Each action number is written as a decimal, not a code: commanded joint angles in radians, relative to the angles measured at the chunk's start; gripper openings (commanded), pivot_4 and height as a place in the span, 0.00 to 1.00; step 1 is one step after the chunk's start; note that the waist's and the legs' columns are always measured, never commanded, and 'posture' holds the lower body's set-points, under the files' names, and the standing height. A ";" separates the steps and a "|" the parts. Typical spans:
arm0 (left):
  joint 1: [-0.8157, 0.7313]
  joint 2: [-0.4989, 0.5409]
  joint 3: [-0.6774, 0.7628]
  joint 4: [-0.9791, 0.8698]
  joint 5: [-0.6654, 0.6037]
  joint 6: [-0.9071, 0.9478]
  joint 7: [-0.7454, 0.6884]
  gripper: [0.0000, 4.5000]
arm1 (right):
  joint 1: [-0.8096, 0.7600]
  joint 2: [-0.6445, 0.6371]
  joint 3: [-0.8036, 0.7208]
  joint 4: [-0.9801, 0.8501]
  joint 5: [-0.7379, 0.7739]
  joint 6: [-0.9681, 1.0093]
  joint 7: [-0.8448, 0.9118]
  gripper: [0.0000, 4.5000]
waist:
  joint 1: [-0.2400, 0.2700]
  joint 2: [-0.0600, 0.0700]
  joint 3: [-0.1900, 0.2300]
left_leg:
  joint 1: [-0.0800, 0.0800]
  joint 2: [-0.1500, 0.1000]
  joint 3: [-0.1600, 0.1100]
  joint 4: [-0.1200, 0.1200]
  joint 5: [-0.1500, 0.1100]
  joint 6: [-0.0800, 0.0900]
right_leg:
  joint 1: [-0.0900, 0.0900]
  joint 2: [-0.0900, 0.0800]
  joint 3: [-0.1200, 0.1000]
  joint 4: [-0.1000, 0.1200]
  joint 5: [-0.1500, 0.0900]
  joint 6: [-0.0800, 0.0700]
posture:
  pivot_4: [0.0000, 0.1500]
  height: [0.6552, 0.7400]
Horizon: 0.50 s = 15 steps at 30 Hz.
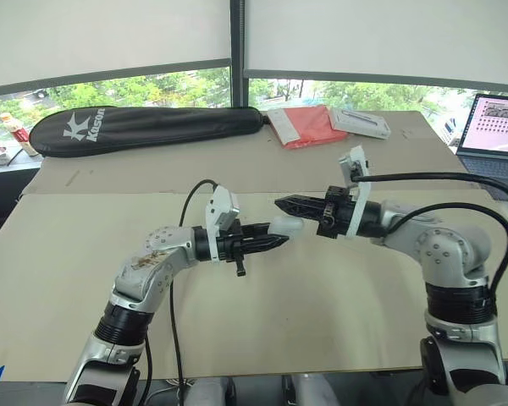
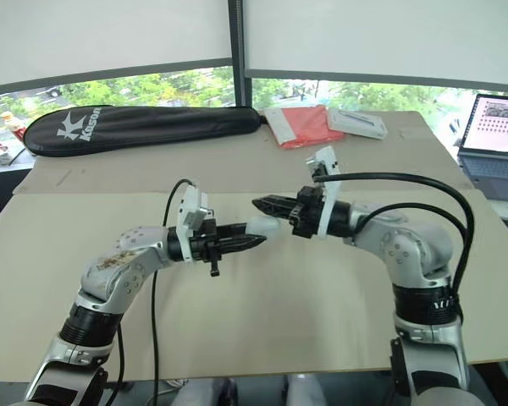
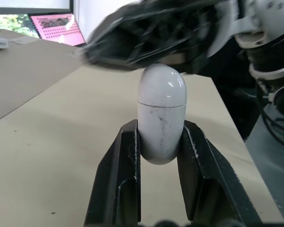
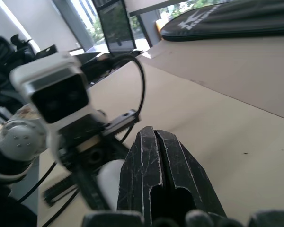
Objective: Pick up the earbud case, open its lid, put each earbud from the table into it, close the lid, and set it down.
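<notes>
1. While the left gripper (image 1: pixel 273 242) hangs above the tan table (image 1: pixel 322 313), its two black fingers (image 3: pixel 128 161) clamp the lower half of the white earbud case (image 3: pixel 162 113), lid shut along a visible seam.
2. The case is held in the air between the two arms, its rounded lid end pointing toward the right gripper (image 4: pixel 154 135).
3. The right gripper's fingers are pressed together with nothing between them, and their tips lie just over the case's lid end; contact cannot be told.
4. At the table's far side lie a black racket bag (image 1: pixel 144 127), a red packet (image 1: pixel 309 125) and a white box (image 1: pixel 360 123), with a laptop (image 1: pixel 495 135) at the robot's right.
</notes>
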 commanded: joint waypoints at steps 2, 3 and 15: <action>-0.011 -0.008 0.026 -0.005 -0.013 -0.007 0.014 0.12 | 0.031 -0.030 0.006 -0.077 -0.074 -0.094 -0.021 0.01 | 0.000 0.000 0.000 | 0.000 0.000 0.000 0.000 0.000 0.000 | 0.000 0.000 0.000 0.000 0.000 0.000 | 1.00 1.00; -0.010 -0.010 0.029 -0.004 -0.019 0.003 0.019 0.12 | 0.039 -0.019 -0.002 -0.081 -0.107 -0.134 -0.048 0.01 | 0.000 0.000 0.000 | 0.000 0.000 0.000 0.000 0.000 0.000 | 0.000 0.000 0.000 0.000 0.000 0.000 | 1.00 1.00; -0.030 -0.233 0.209 0.072 -0.181 0.595 0.513 0.12 | 0.518 -0.184 0.062 -0.147 -0.540 -0.803 0.116 0.90 | 0.007 -0.001 0.000 | 0.001 -0.005 -0.002 0.001 0.000 0.001 | 0.002 -0.002 0.004 0.000 -0.007 0.011 | 1.00 1.00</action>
